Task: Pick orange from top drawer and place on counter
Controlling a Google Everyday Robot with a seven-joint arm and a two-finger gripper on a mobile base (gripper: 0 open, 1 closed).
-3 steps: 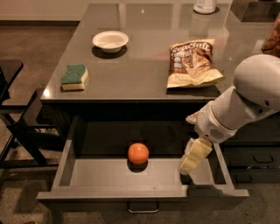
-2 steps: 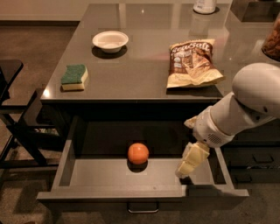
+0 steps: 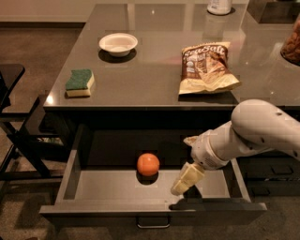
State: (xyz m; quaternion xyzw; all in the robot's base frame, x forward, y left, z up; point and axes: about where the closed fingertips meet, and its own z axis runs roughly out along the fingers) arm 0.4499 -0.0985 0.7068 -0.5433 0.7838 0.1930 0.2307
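I see orange [image 3: 148,164] round, smooth, mid top drawer [image 3: 103,185] | gripper [image 3: 180,185] just right, apart, near front wall; its spread I cannot tell | open floor leftward

The floor [image 3: 28,42] is brown and speckled, like a rug. A pale strip of wall [image 3: 37,9] runs along the top left. A dark chair [image 3: 9,79] with thin black legs stands at the left, beside the big grey table [image 3: 154,70]. Its shiny top shows spots of light. Low on the right sit dark drawers [image 3: 272,171]. The pincer [image 3: 182,183] hangs low inside the open drawer [image 3: 108,187].
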